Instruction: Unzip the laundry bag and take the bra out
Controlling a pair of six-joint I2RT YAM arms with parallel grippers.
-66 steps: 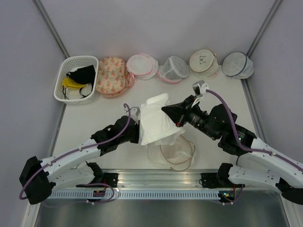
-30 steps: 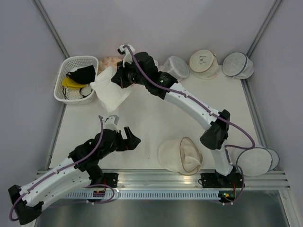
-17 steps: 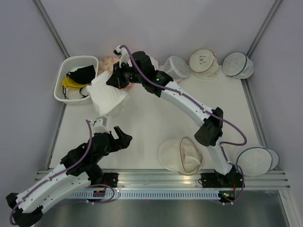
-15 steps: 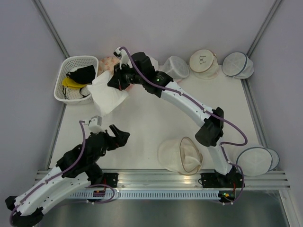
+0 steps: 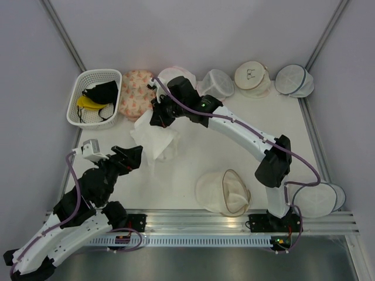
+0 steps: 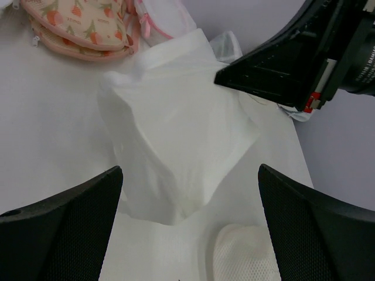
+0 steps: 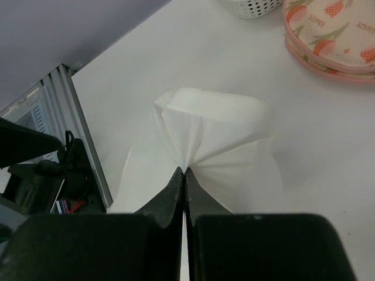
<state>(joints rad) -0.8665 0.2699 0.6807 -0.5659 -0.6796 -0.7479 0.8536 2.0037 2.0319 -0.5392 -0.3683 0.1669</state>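
Note:
The white bra [image 5: 153, 140] hangs bunched from my right gripper [image 5: 159, 117], which is shut on a pinch of its fabric [image 7: 186, 171]. The cloth fans out below the closed jaws [image 7: 217, 134]. My left gripper [image 5: 133, 157] stands wide open just left of the bra, holding nothing. In the left wrist view the bra [image 6: 176, 134] fills the space ahead of the spread fingers [image 6: 64, 228], with the right gripper [image 6: 275, 64] above it. The laundry bag [image 5: 225, 192], cream mesh with tan trim, lies unzipped near the front edge.
A white basket [image 5: 79, 96] with a black and a yellow bra stands back left. A floral pouch [image 5: 136, 93] lies beside it, then several round mesh pouches [image 5: 252, 76] along the back. Another pouch [image 5: 319, 199] lies front right. The right arm spans the table diagonally.
The right gripper has carried the bra from beside the basket back towards the table's middle and lower. The left arm has drawn back to the left, its gripper still open.

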